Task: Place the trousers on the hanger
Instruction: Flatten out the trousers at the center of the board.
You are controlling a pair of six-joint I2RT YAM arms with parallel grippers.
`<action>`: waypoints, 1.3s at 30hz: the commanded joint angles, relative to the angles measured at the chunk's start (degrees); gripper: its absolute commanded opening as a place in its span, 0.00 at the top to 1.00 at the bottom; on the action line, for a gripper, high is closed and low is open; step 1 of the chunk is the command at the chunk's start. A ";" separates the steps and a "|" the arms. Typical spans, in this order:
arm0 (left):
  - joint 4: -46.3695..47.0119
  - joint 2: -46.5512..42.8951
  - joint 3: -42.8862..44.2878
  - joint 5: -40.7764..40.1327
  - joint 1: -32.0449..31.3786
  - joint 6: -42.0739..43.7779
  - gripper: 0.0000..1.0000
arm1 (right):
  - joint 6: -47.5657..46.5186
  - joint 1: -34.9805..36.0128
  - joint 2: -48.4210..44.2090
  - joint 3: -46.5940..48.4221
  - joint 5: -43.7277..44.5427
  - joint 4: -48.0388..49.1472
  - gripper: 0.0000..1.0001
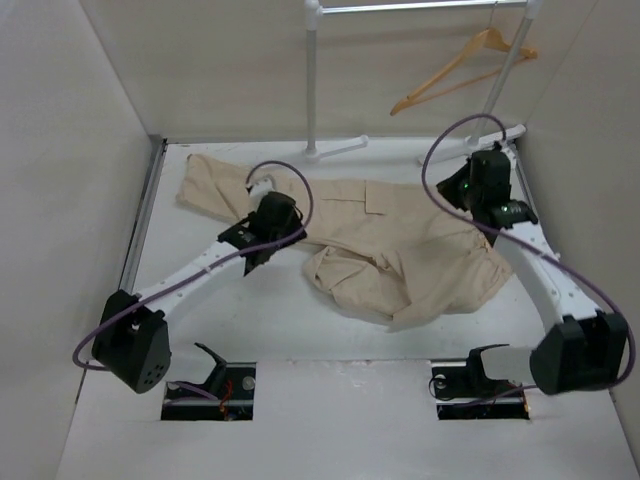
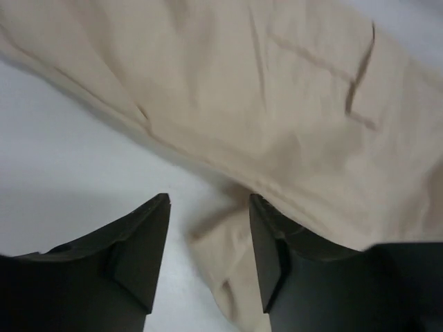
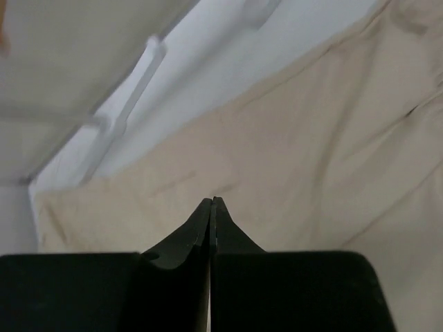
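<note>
Jaws of the left gripper stand apart. In the left wrist view a fold of the trousers lies between them at lower centre, close to the right-hand finger, with nothing clamped. Jaws of the right gripper are pressed together, tips meeting over beige cloth; whether any cloth is pinched between them cannot be told.

In the top view the trousers lie wrinkled on the white table, running from upper left to right of centre. The hanger hangs at upper right from the rail of the white rack, well apart from the trousers and both grippers.
</note>
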 commanded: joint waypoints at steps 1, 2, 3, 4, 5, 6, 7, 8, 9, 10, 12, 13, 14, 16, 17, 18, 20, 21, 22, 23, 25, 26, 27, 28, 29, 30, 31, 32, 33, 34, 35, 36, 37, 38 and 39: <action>3.10 0.48 -5.07 3.11 -5.15 -3.62 0.46 | 0.71 4.86 -8.67 -11.60 -1.24 0.81 0.96; 4.06 0.39 -5.95 3.99 -6.30 -3.44 0.40 | 0.88 5.84 -12.10 -14.77 -1.59 -0.15 0.93; 4.86 0.48 -6.57 4.61 -7.01 -3.44 0.35 | 1.06 6.45 -14.31 -16.54 -1.77 -1.03 0.89; 6.17 0.92 -7.01 5.40 -7.62 -3.18 0.31 | 1.14 7.42 -17.37 -18.82 -2.12 -2.08 0.83; 7.23 1.70 -7.10 6.37 -7.89 -2.39 0.29 | 1.06 8.56 -20.10 -20.84 -2.21 -3.05 0.78; 8.11 2.84 -7.19 6.72 -8.24 -1.60 0.29 | 1.32 9.70 -22.39 -22.78 -2.21 -3.84 0.73; 8.90 4.25 -7.01 7.60 -8.24 -0.90 0.29 | 1.67 10.58 -24.15 -24.62 -2.47 -4.46 0.69; 9.26 5.65 -6.49 8.74 -8.42 -0.11 0.31 | 2.46 11.11 -25.65 -26.21 -2.47 -5.34 0.66; 9.26 6.97 -5.96 9.18 -8.68 0.77 0.34 | 3.59 11.47 -27.06 -27.79 -2.47 -5.87 0.63; 8.91 8.12 -5.44 8.93 -9.21 1.30 0.39 | 4.48 11.64 -28.20 -29.46 -2.47 -5.79 0.60; 8.03 9.97 -5.08 7.35 -9.73 1.66 0.49 | 5.62 11.82 -28.74 -31.93 -2.56 -5.26 0.56; 7.77 10.76 -4.99 6.39 -10.00 1.83 0.54 | 6.15 11.82 -28.66 -32.72 -2.39 -5.08 0.55; 7.59 11.72 -4.82 5.51 -10.18 1.92 0.59 | 6.42 11.74 -28.31 -33.60 -2.21 -4.47 0.54; 7.06 13.22 -4.55 4.01 -10.35 2.10 0.71 | 6.94 10.95 -26.56 -34.92 -3.08 -2.72 0.50; 6.71 13.57 -4.29 3.13 -10.35 2.18 0.81 | 6.86 10.51 -25.24 -35.27 -3.00 -2.01 0.48; 5.67 13.14 -3.94 2.17 -10.35 1.75 0.89 | 6.86 10.24 -23.57 -35.80 -2.83 -1.14 0.46; 2.07 9.56 -1.84 -0.12 -10.88 1.48 0.93 | 7.47 9.02 -19.80 -36.24 -2.74 -0.08 0.45; -0.56 7.19 -0.17 -1.17 -11.49 1.74 0.93 | 8.00 8.23 -18.21 -36.59 -2.48 0.45 0.45; -4.06 4.99 1.84 -2.14 -12.11 2.09 0.94 | 9.13 6.91 -15.50 -36.77 -2.65 1.50 0.47; -8.36 3.05 4.04 -3.19 -12.72 2.44 0.94 | 10.27 5.42 -13.03 -36.77 -3.00 2.29 0.50; -17.33 0.23 8.70 -5.22 -13.51 3.41 0.94 | 11.77 3.22 -8.37 -36.51 -3.09 3.96 0.54; -22.68 -1.09 11.94 -6.62 -14.30 4.20 0.94 | 12.04 2.60 -6.44 -35.90 -3.44 4.75 0.55; -28.21 -1.62 15.54 -8.46 -15.27 5.42 0.94 | 12.13 2.33 -5.20 -35.02 -2.92 4.94 0.57; -33.75 -1.54 19.49 -10.74 -16.49 6.74 0.94 | 12.22 2.07 -3.88 -34.32 -2.91 5.29 0.57; -39.38 -0.67 23.97 -13.55 -18.25 8.06 0.94 | 12.22 1.54 -2.74 -33.44 -3.35 5.11 0.58; -45.61 0.64 29.06 -17.40 -20.18 9.64 0.94 | 12.22 0.84 -2.03 -32.82 -3.61 5.03 0.59; -51.07 2.31 34.24 -21.18 -21.59 10.87 0.94 | 12.31 0.84 -1.76 -32.47 -3.70 5.02 0.59; -55.04 3.63 37.95 -23.48 -22.39 11.67 0.93 | 12.31 0.75 -1.24 -32.29 -3.79 5.11 0.59; -59.86 5.73 43.12 -26.12 -23.09 12.63 0.93 | 12.13 0.49 -1.06 -32.20 -3.79 5.37 0.59; -63.83 7.58 48.04 -28.14 -23.62 13.60 0.93 | 11.87 0.40 -0.88 -32.20 -3.62 5.55 0.59; -67.43 9.60 52.44 -29.82 -24.15 15.00 0.93 | 11.61 -0.13 -0.79 -32.29 -3.44 5.64 0.59; -70.69 11.80 57.19 -32.01 -24.33 17.28 0.93 | 11.17 -0.83 -0.71 -32.64 -3.70 5.64 0.59; -72.64 13.99 61.41 -34.99 -24.42 19.65 0.92 | 10.82 -1.53 -0.71 -32.99 -3.79 5.99 0.59; -72.83 16.37 65.20 -36.85 -24.33 22.02 0.91 | 10.46 -2.06 -0.71 -33.34 -3.88 6.34 0.59; -70.39 18.83 68.10 -36.78 -23.89 24.40 0.90 | 10.20 -2.41 -0.79 -33.78 -3.53 6.69 0.59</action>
